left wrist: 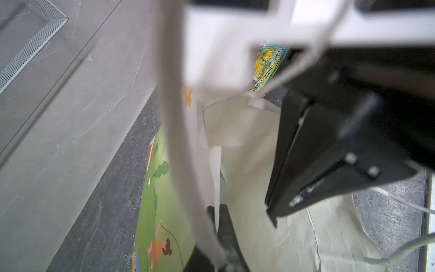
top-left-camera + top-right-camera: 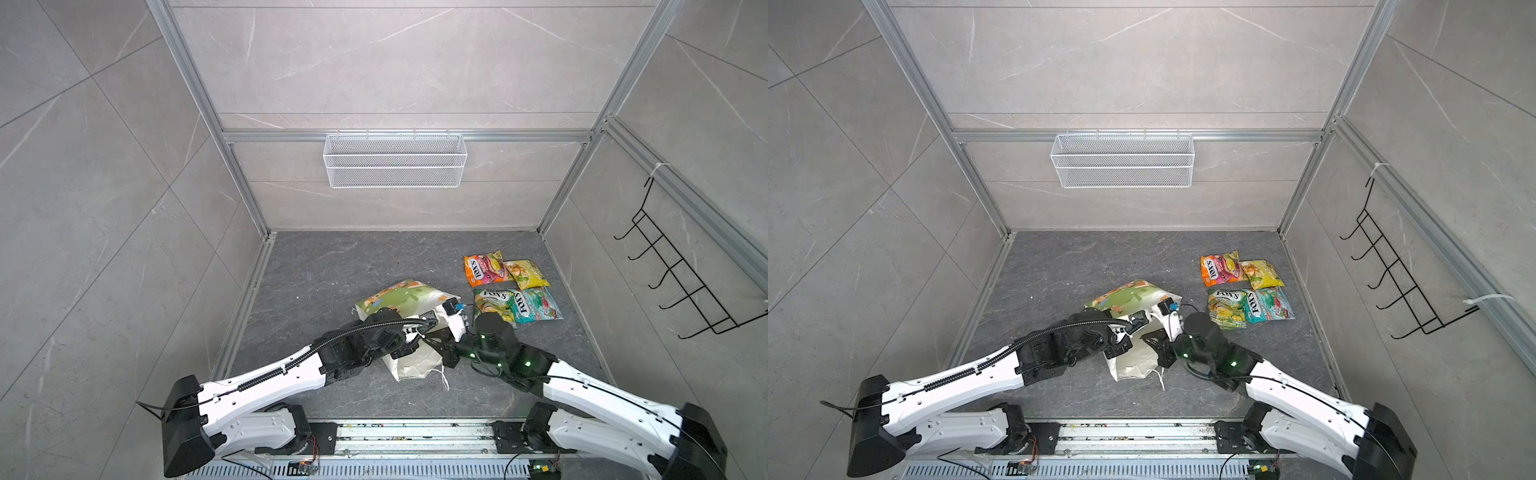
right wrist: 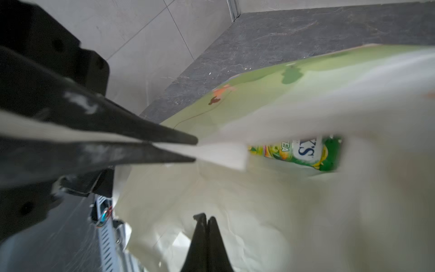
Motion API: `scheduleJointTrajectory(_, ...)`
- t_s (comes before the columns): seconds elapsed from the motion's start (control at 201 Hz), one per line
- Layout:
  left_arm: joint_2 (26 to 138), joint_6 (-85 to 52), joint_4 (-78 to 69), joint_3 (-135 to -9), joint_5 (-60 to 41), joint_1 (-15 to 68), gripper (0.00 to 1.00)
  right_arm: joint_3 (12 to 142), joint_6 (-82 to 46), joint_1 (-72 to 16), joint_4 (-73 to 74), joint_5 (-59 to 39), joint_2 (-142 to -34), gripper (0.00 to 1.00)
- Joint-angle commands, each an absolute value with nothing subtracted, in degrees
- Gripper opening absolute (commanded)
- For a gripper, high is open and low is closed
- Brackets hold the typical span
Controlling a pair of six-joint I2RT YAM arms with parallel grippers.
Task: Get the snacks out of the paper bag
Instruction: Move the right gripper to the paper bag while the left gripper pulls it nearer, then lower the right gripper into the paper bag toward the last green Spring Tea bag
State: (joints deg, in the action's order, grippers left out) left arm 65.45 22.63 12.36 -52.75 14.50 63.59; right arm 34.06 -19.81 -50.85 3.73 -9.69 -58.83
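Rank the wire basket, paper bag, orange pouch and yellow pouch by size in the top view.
Largest: wire mesh basket
Next: paper bag, partly hidden
Smallest: orange FOX'S pouch and yellow pouch, too alike to rank

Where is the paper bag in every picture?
In a top view: paper bag lies in the middle of the dark grey floor.
In a top view: also mid-floor.
Left wrist: close up, green print and white inside.
Right wrist: close up, looking into its mouth.
Shared landmark: dark grey floor.
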Motion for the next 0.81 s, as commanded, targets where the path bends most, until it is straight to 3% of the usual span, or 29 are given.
scheduleJointTrajectory(0.0,64.0,23.5,8.6,-52.8,13.9,63.6,0.00,34.3,-21.6,-53.3,11.5,6.3,-66.0,0.00)
scheduleJointTrajectory(0.179,61.8,24.0,9.5,-52.8,14.9,63.6,0.00,28.8,-29.7,-53.4,23.3,13.7,-74.7,0.00)
scheduleJointTrajectory(0.423,63.0,24.0,9.9,-52.2,11.6,63.6,0.00,28.6,-29.8,-53.1,25.6,16.9,-81.0,0.00)
scheduleJointTrajectory(0.607,63.0,24.1,7.3,-51.8,15.1,62.8,0.00,26.7,-28.8,-53.0,25.5,19.0,-73.4,0.00)
scheduleJointTrajectory(0.801,62.8,24.7,7.3,-52.3,15.3,61.7,0.00,25.7,-20.9,-53.0,22.4,12.9,-61.1,0.14)
